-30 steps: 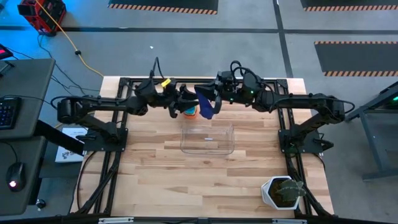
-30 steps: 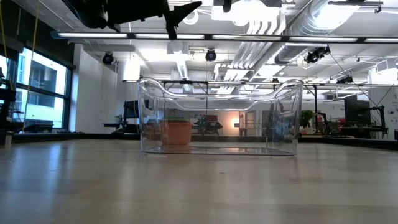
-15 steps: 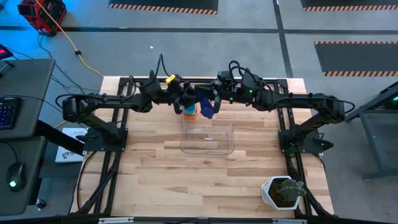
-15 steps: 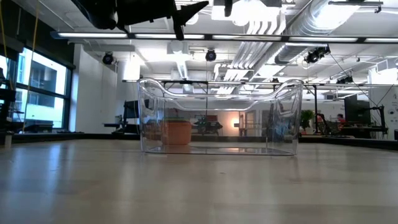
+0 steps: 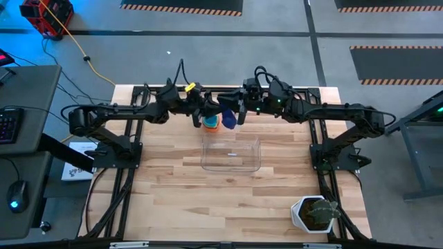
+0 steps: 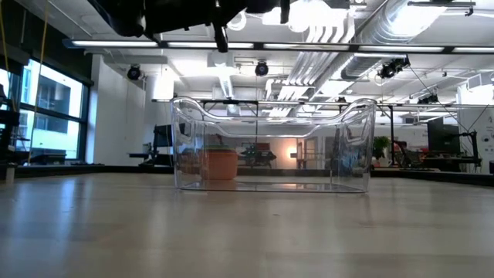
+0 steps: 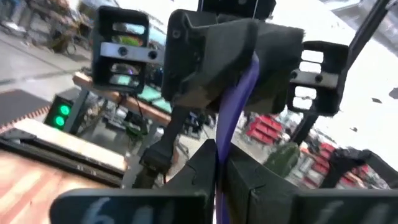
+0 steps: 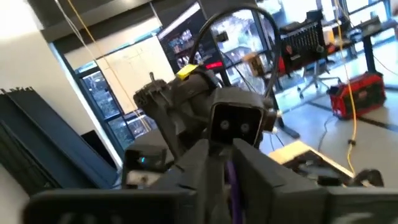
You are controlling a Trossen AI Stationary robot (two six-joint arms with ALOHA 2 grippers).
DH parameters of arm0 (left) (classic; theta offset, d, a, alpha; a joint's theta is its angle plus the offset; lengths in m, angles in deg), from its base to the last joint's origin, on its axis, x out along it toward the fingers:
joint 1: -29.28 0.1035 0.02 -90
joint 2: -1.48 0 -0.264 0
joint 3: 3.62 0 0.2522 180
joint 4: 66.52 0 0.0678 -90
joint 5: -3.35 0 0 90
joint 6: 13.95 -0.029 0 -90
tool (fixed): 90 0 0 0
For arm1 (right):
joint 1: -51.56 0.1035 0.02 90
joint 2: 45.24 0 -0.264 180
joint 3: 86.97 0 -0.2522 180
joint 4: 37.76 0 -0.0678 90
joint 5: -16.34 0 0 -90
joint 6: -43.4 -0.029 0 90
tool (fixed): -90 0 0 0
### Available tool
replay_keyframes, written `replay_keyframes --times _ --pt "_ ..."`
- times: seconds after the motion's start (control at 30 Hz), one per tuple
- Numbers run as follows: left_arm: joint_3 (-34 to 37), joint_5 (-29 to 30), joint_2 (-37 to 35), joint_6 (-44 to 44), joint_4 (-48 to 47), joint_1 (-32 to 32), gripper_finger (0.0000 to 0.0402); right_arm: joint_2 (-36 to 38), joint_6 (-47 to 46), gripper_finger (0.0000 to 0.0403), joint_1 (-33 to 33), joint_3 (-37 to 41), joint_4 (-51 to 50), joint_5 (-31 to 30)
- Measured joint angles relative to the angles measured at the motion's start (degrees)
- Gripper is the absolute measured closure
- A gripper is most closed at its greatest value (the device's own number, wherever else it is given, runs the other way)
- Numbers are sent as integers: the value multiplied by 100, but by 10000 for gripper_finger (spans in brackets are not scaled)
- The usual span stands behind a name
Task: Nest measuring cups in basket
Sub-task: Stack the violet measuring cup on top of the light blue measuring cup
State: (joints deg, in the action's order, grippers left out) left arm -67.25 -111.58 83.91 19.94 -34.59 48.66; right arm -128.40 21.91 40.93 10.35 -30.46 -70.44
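Note:
A dark blue measuring cup [image 5: 228, 122] hangs in the air between my two grippers, above the table's far edge and behind the clear basket [image 5: 231, 167]. My left gripper [image 5: 217, 113] comes at it from the left and is shut on it. My right gripper [image 5: 239, 113] meets it from the right, fingers on either side of it. A small stack of cups, teal on top [image 5: 211, 125], stands on the table just behind the basket and shows through the basket's wall [image 6: 221, 164] in the low view. Nothing shows inside the basket. My left gripper pinches a thin blue-violet edge of the cup [image 7: 225, 134] between its two fingers, coming level from the table's left. The cup hangs clear of the table. My right gripper has a thin strip of the same cup [image 8: 231, 175] between its fingers, coming level from the table's right; which part it is cannot be told.
A white pot with a green plant [image 5: 313, 213] stands at the near right corner. The arms' dark frames [image 5: 118, 149] run along both table sides. Bare wood lies in front of the basket [image 6: 270, 147].
My left gripper has gone toward the table's right, up to the dark blue cup held by my right gripper, and has shut on it. The cup has stayed in the air behind the basket.

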Motion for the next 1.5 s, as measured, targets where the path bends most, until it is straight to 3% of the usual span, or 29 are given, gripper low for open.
replay_keyframes --times 0.13,0.27,0.37,0.53,0.67,0.83,0.93,1.3,1.5 --pt "4 -378 -307 -93 -557 360 398 263 -2 280 -165 0 -609 -12" --pt "4 -175 -888 -870 -1750 698 399 644 188 225 -327 0 -1195 -126" --pt "4 658 -1398 -2040 -2531 731 399 878 -68 204 -435 0 -1570 -132" --pt "4 1929 -1889 -4821 -3284 69 400 773 -1175 197 -554 -2 -1959 207" --pt "4 2529 -1919 -6657 -3401 -663 400 464 -1759 196 -595 -2 -2220 762" --pt "4 4257 -1746 -9048 -3830 -1559 400 266 -2645 196 -877 -2 -2230 1533" --pt "4 4930 -1546 -10106 -3837 -1865 400 117 -2923 196 -976 -2 -2367 1685" --pt "4 4951 -844 -11383 -3440 -2256 400 -499 -3400 197 -956 -2 -2451 1751" --pt "4 4661 -760 -11392 -3498 -2255 400 -534 -3396 208 -934 -2 -2857 1779"
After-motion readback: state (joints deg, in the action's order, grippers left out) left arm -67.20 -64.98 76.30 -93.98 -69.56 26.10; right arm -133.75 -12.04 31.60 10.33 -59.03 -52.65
